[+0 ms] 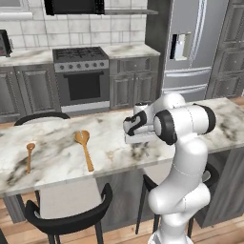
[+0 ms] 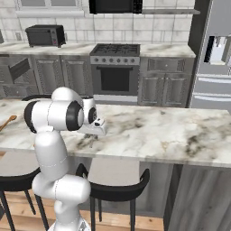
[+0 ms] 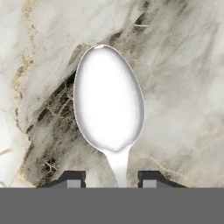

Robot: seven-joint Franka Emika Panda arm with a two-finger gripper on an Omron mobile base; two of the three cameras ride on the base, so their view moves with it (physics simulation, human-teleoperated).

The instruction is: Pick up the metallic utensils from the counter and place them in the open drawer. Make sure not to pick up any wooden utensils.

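Bench (image 1: pixel 57 164), white marble with grey veins, runs across under the tool and carries all the utensils in sight. Large wooden spoon (image 1: pixel 85 148) lies well off to the tool's left on the bench, and the small wooden spoon (image 1: pixel 29 155) lies further left again. Both are to be left alone. Metal spoon (image 3: pixel 109 100) lies flat on the bench right below the tool, bowl pointing ahead of it and thin stem running back between the tips. Tool (image 3: pixel 111 177) is down low over the bench, tips spread and straddling the stem just behind the bowl. A sliver of marble shows on each side of the stem, so no pinch is visible.

Step in hand, as I read it: grasp of the first metal piece, with the approach done and the squeeze due. Next move calls for pressing together on the stem. It is thin and slick, so the tool needs to stay centred and low or the stem may slip or pivot. Then a straight lift and a carry to the drawer.

Containers: a drawer (image 2: pixel 19 68) stands pulled out in the back cabinets, far ahead and left of the tool. Probably the target, not certain. Its inside cannot be seen from here, so its contents are unknown. Nothing metal is judged delivered yet.
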